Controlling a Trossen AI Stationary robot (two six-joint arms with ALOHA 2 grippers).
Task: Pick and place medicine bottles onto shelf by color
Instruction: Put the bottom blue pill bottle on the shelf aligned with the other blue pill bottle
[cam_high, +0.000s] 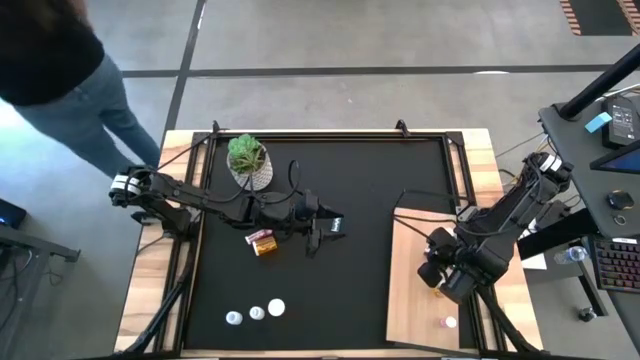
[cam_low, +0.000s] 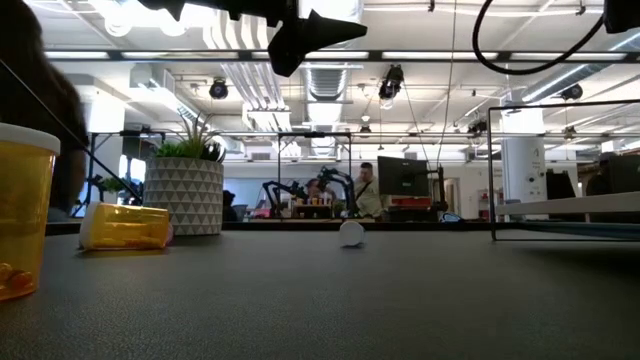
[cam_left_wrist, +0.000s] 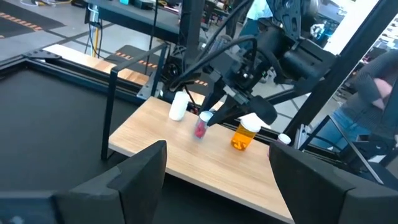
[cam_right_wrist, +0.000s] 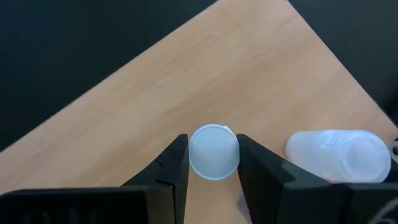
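Right end effector (cam_right_wrist: 212, 163) pinching pink bottle (cam_left_wrist: 200, 126) cap; body hidden beneath cap.

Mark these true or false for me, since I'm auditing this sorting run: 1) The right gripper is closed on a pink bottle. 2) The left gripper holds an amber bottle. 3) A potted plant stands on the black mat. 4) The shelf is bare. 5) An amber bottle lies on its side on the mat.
1) True: the right gripper is shut on the pink bottle over the shelf.
2) False: the left gripper is open and empty.
3) True: the potted plant stands at the mat's far side.
4) False: a white bottle and an orange bottle stand there.
5) True: the lying amber bottle.
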